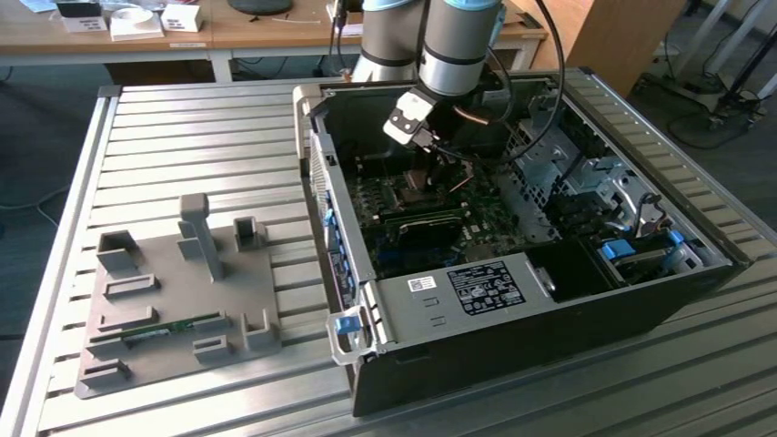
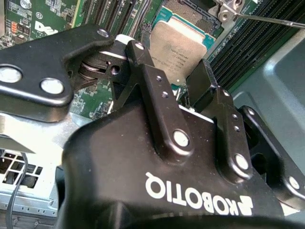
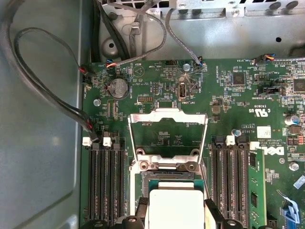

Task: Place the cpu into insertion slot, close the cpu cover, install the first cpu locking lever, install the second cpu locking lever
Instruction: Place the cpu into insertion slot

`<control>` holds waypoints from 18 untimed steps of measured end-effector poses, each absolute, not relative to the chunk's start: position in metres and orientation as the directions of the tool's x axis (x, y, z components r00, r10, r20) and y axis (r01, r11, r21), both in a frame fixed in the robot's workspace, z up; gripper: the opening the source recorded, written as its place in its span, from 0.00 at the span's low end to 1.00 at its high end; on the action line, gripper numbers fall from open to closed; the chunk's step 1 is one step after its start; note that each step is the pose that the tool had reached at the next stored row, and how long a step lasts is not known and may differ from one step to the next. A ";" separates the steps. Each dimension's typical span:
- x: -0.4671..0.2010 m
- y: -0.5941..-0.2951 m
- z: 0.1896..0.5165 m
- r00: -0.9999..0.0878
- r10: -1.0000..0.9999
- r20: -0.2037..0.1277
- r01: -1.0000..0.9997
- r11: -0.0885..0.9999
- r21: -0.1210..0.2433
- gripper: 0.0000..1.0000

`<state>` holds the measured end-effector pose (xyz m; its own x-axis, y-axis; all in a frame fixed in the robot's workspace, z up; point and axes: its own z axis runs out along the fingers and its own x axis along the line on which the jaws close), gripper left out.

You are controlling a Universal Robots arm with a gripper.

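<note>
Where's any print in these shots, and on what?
White logo lettering: body of the claw, upside down in the second wrist view.
Faint marking: top of the cpu, gripped by the claw; too faint to read.
White silkscreen codes: motherboard; too fine to read.
Sticker: on the grey cage; too fine to read.

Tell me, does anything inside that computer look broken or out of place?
Nothing stands out. The cpu cover stands flipped open, and the gripper holds the cpu over the insertion slot.
</note>
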<state>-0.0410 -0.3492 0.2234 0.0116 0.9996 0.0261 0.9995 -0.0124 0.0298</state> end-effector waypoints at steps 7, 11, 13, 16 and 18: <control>-0.045 -0.349 0.222 0.012 1.000 0.027 0.999 -0.012 0.030 0.54; -0.045 -0.349 0.219 0.012 1.000 0.026 1.000 -0.012 0.029 0.54; -0.045 -0.348 0.219 0.012 1.000 0.026 1.000 -0.013 0.028 0.54; -0.045 -0.346 0.218 0.012 1.000 0.026 1.000 -0.012 0.028 0.54; -0.045 -0.346 0.217 0.012 1.000 0.027 1.000 -0.012 0.027 0.54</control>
